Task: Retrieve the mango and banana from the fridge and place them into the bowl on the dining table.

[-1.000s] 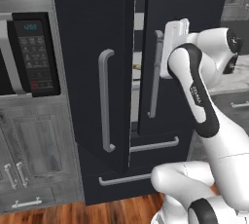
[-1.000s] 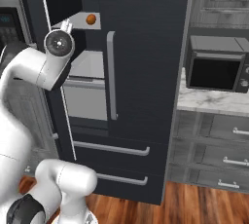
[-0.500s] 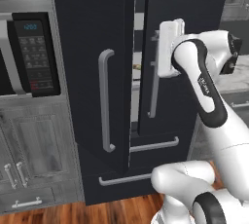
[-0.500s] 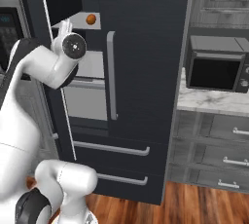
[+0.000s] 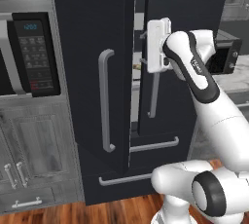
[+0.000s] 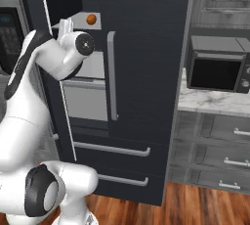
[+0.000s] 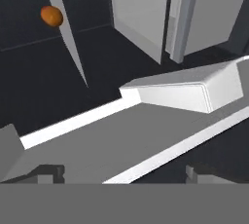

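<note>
The fridge (image 5: 92, 33) (image 6: 146, 48) stands with its left door swung out towards me and the right door shut. The mango (image 6: 91, 19) (image 7: 51, 16), small and orange, rests on a light grey shelf high inside. My gripper (image 5: 144, 47) (image 6: 66, 25) (image 7: 124, 173) is open and holds nothing. It sits at the gap between the doors, pointing inward, level with the mango and short of it. In the hand view the mango lies far up and to the left, beyond grey shelves (image 7: 146, 121). A bit of the banana shows through the door gap on a lower shelf; the bowl and the dining table are out of view.
A black microwave (image 5: 34, 52) is set in grey cabinets left of the fridge. Another microwave (image 6: 217, 67) stands on a marble counter (image 6: 210, 102) to the right. The open left door (image 5: 104, 101) and the right door's handle (image 6: 112, 75) flank the hand. Two drawers (image 6: 112, 148) lie below.
My hand has slid left, from in front of the right door to the gap between the doors. The jaws have stayed wide apart. The fridge and mango have not moved.
</note>
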Motion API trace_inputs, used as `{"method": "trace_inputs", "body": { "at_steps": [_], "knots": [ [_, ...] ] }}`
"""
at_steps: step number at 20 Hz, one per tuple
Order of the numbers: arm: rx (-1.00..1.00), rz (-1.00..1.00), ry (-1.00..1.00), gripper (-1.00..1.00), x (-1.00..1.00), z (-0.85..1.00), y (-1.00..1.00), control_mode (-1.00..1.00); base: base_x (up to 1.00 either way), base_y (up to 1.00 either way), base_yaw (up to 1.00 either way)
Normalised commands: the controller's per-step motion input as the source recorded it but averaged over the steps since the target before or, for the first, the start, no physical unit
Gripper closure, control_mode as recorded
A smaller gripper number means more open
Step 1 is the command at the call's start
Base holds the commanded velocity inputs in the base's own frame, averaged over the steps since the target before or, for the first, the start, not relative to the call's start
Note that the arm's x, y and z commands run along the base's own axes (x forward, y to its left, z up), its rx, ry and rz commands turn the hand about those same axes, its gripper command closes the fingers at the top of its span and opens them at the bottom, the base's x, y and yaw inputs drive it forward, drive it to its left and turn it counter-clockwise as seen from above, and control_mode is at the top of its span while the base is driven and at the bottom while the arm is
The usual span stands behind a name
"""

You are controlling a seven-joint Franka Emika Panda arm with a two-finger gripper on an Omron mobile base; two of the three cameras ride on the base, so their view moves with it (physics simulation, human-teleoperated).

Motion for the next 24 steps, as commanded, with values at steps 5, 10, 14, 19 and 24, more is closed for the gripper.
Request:
{"method": "trace_inputs", "body": {
  "at_steps": [5, 10, 14, 19, 24],
  "knots": [
    [0.0, 0.03, 0.0, -1.0, 0.62, 0.0, 0.16, -1.0, 0.0, 0.0, 0.0],
    [0.0, 0.0, 0.0, -1.0, 0.36, 0.0, 0.0, -1.0, 0.0, 0.0, 0.0],
    [0.0, 0.0, 0.0, -1.0, 0.4, 0.0, 0.0, -1.0, 0.0, 0.0, 0.0],
    [0.0, 0.02, 0.0, -1.0, 0.49, 0.0, 0.17, -1.0, 0.0, 0.0, 0.0],
    [0.0, 0.06, 0.0, -1.0, 0.53, 0.0, 0.36, -1.0, 0.0, 0.0, 0.0]
  ]
}}
